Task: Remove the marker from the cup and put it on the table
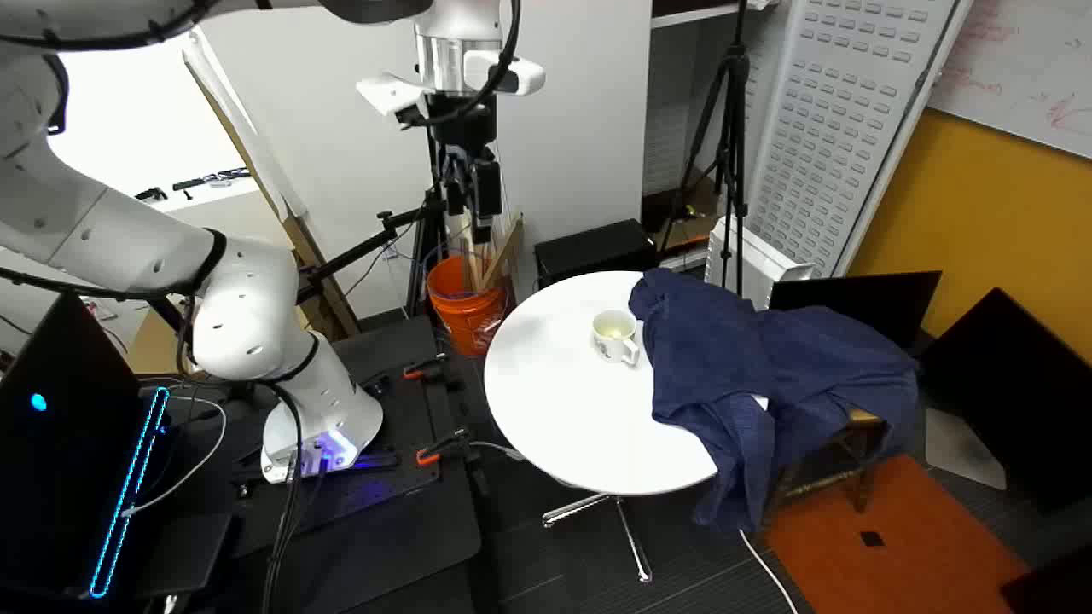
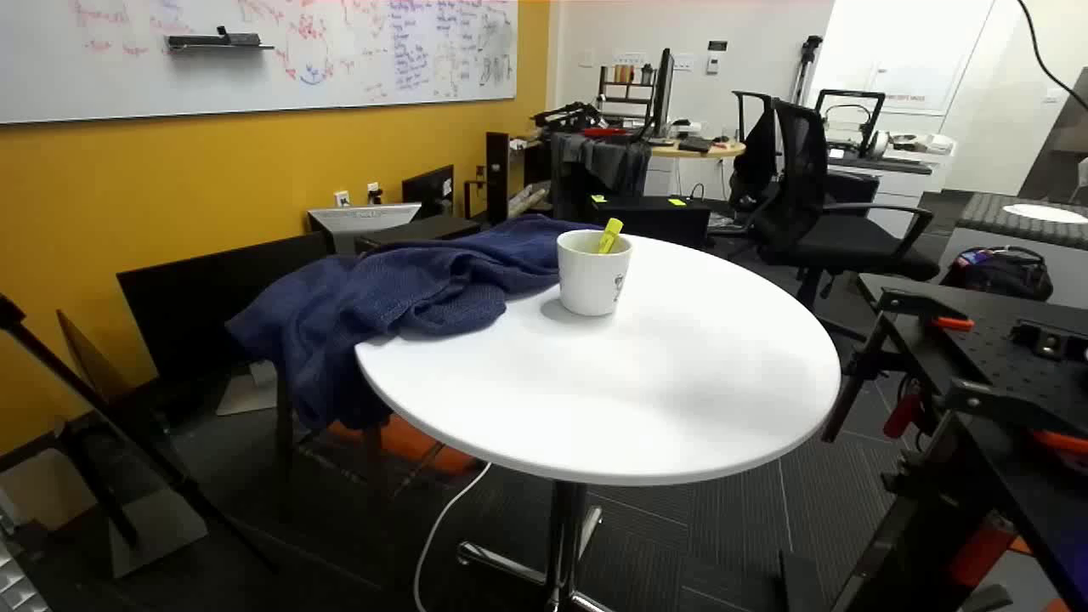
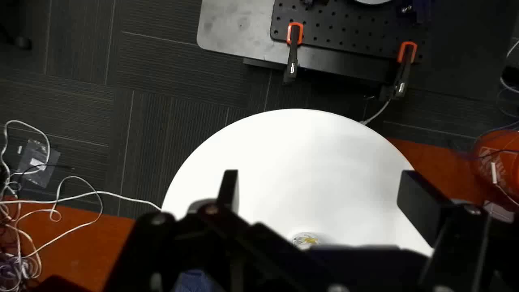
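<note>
The small white cup [image 2: 586, 285] stands upright on the round white table [image 2: 646, 382], beside the dark blue cloth. The yellow marker [image 2: 610, 235] leans in it, its upper end above the rim. In an exterior view the cup [image 1: 609, 346] shows its handle, and the marker inside is hard to make out. In the wrist view the cup [image 3: 302, 247] and a yellow bit of the marker [image 3: 310, 240] show at the bottom, partly hidden by the gripper. My gripper [image 3: 320, 192] is open and empty. In an exterior view the gripper [image 1: 478, 213] hangs high above the tabletop level.
The dark blue cloth [image 1: 734, 358] drapes over the table's edge next to the cup. An orange bucket [image 1: 467, 303] stands on the floor beside the table. A black bench [image 1: 409, 512] with clamps carries the arm's base. A black tripod [image 1: 729, 136] stands behind the table.
</note>
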### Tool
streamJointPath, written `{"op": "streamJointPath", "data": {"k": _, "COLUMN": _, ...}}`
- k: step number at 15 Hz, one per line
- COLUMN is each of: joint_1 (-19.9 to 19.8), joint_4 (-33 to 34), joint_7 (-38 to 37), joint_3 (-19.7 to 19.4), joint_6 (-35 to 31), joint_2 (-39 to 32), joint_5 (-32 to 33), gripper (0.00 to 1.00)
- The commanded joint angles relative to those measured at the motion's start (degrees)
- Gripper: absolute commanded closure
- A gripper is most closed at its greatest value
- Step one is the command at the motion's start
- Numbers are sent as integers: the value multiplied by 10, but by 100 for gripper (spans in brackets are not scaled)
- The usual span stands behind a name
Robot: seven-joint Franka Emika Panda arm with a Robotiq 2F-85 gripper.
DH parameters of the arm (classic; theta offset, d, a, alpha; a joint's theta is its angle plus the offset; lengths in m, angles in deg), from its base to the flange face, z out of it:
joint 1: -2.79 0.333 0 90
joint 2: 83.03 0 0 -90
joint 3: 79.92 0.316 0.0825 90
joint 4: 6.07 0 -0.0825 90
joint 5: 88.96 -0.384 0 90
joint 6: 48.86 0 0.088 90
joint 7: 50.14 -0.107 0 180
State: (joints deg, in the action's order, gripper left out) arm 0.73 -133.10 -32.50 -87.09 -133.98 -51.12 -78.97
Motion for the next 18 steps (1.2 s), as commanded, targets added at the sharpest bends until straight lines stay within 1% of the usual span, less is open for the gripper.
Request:
{"op": "streamJointPath", "data": {"k": 1, "joint_1": 3, "joint_4": 2, "joint_7": -1, "joint_3": -2, "joint_6": 2, "joint_2": 0, "joint_5": 1, "gripper": 0}}
{"op": "streamJointPath", "data": {"k": 12, "joint_1": 3, "joint_4": 2, "joint_7": -1, "joint_3": -2, "joint_6": 2, "joint_2": 0, "joint_5": 1, "gripper": 0}}
{"op": "streamJointPath", "data": {"k": 15, "joint_1": 2, "joint_4": 1, "joint_7": 3, "joint_3": -3, "joint_6": -8, "joint_2": -2, "joint_5": 11, "gripper": 0}}
{"op": "streamJointPath", "data": {"k": 18, "joint_1": 5, "joint_4": 4, "joint_7": 24, "joint_3": -8, "joint_6": -25, "joint_2": -14, "joint_5": 33, "gripper": 0}}
